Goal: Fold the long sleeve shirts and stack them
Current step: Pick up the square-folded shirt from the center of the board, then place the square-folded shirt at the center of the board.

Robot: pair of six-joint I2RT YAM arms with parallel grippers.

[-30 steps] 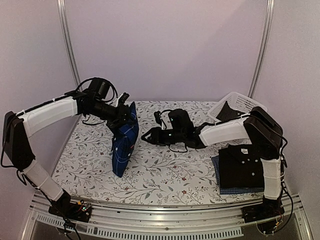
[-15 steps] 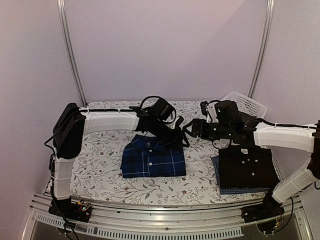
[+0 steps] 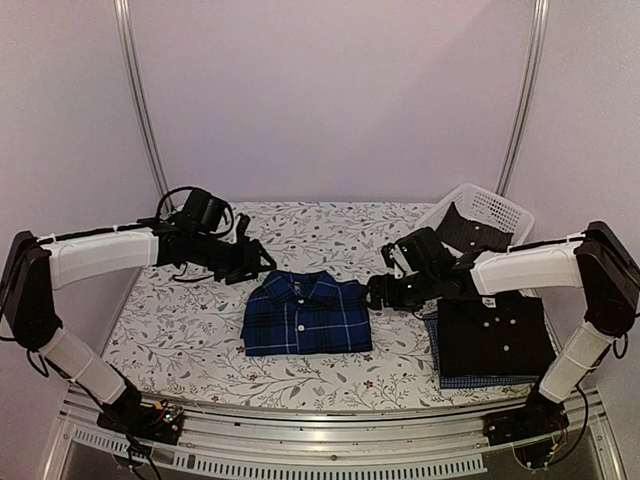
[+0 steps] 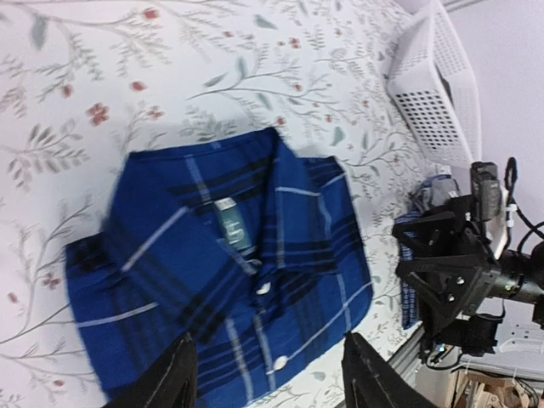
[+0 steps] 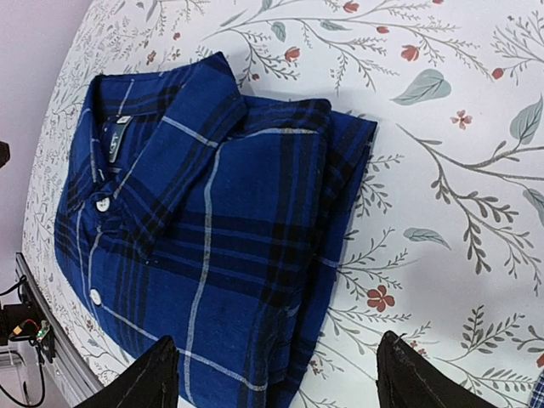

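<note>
The dark blue plaid shirt (image 3: 305, 315) lies folded flat, collar to the back, in the middle of the table. My left gripper (image 3: 258, 262) hovers open just beyond its back left corner, with nothing held. My right gripper (image 3: 375, 293) is open and empty at the shirt's right edge. In the left wrist view the plaid shirt (image 4: 221, 280) fills the space above my open left gripper (image 4: 272, 382). In the right wrist view the same shirt (image 5: 204, 229) lies under my open right gripper (image 5: 280, 382). At the right, the black shirt (image 3: 490, 335) rests folded on the fine blue check shirt (image 3: 480, 381).
A white lattice basket (image 3: 500, 207) stands tilted at the back right with a dark cloth (image 3: 465, 225) in it. The floral tablecloth (image 3: 180, 330) covers the table. A metal rail (image 3: 300, 435) runs along the near edge.
The plaid shirt hung from my left gripper, then was laid flat. Both grippers have opened and let go. The left arm has drawn back to the left; the right gripper came down beside the shirt.
</note>
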